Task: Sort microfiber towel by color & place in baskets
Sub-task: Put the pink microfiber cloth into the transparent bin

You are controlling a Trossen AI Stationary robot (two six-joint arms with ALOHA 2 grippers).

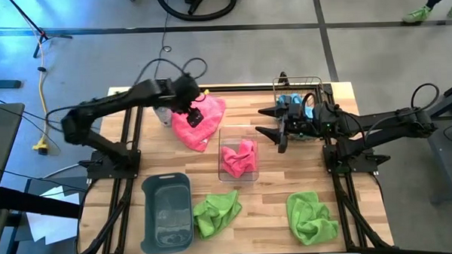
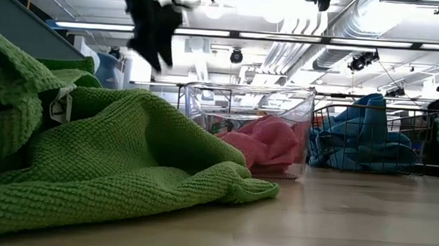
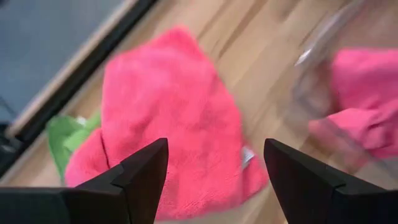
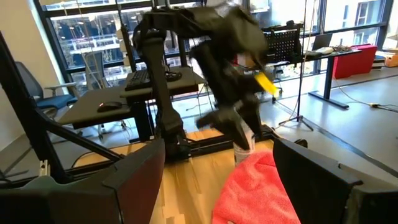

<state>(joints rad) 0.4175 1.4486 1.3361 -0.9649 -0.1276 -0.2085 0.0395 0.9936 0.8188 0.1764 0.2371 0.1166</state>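
The wooden bench (image 1: 266,208) is carrying three containers, one per colour. Left to right: the grey tub (image 1: 167,212) is sitting empty near the front edge; the left gripper (image 1: 193,115), jaws spread and empty, is hovering over a loose pink towel (image 1: 198,124) toward the back edge, probably to grab it for the clear bin (image 1: 238,158) already holding pink. The right gripper (image 1: 277,130), likewise spread, is waiting beside the wire basket (image 1: 300,102) of blue towels; green towels (image 1: 310,217) are lying unsorted.
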